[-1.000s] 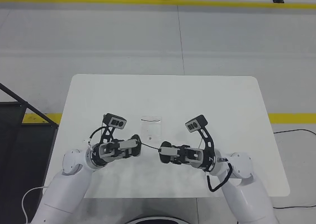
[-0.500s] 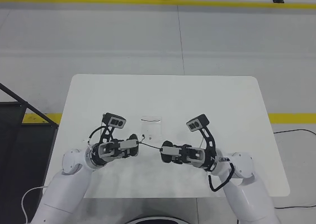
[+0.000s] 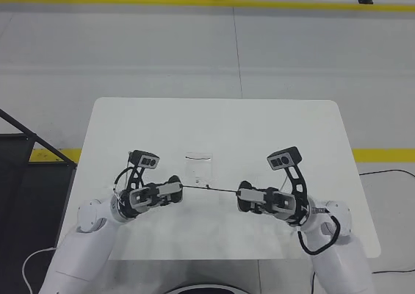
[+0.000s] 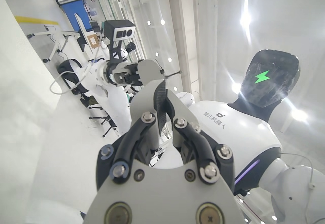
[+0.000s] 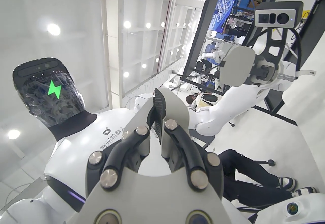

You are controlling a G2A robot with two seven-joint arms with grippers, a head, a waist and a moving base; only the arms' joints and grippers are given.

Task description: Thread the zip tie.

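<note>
Tautly, zip tie [image 3: 211, 189] between left hand [image 3: 180, 188], right hand [image 3: 241, 195]

A white table [image 3: 266, 125] is seen in the middle of the frame, and a clear plastic bag is laid flat near its centre. At the right edge a yellow floor line [image 3: 398, 155] is seen, with a black cable [image 3: 397, 170] looped below it. A black screen [image 3: 1, 206] is set at the lower left.

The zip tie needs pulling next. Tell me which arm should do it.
Right, probably. Both grippers are shut on the zip tie, stretched straight between them; the clear plastic bag lies close to the left gripper, farther from the right gripper.
</note>
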